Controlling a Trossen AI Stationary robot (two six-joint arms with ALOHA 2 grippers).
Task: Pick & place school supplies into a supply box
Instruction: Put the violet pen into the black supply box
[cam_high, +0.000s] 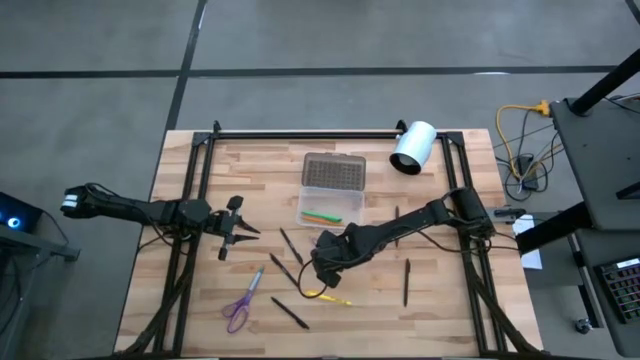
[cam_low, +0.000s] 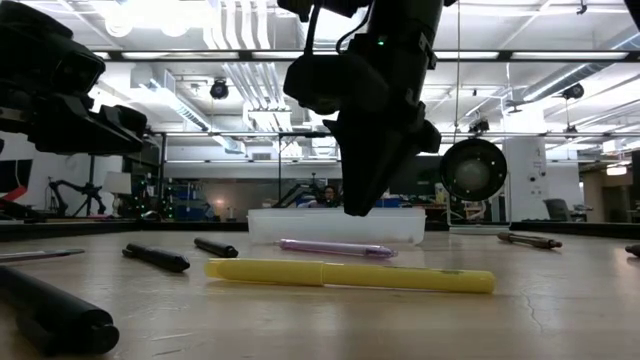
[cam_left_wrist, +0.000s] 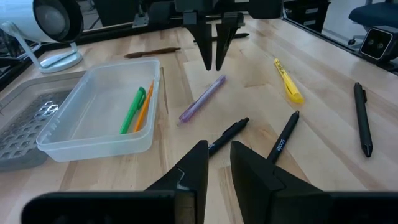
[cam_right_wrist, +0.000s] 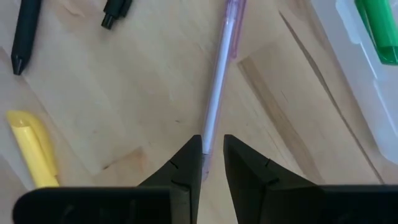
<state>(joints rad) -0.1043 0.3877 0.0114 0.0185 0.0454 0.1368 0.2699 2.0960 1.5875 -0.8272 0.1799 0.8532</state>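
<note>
1. The right gripper (cam_right_wrist: 211, 152) hangs low over the lilac pen (cam_right_wrist: 219, 74), its fingers a narrow gap apart astride the pen's near end, not clamped on it.
2. That pen is thin and pale translucent lilac, lying flat on the wooden table (cam_high: 440, 310) just beside the supply box (cam_left_wrist: 93, 134).
3. The box is a clear shallow tray holding a green pen (cam_left_wrist: 133, 109) and an orange pen (cam_left_wrist: 145, 107).
4. The left gripper (cam_left_wrist: 217, 162) hovers slightly parted, well apart.
</note>
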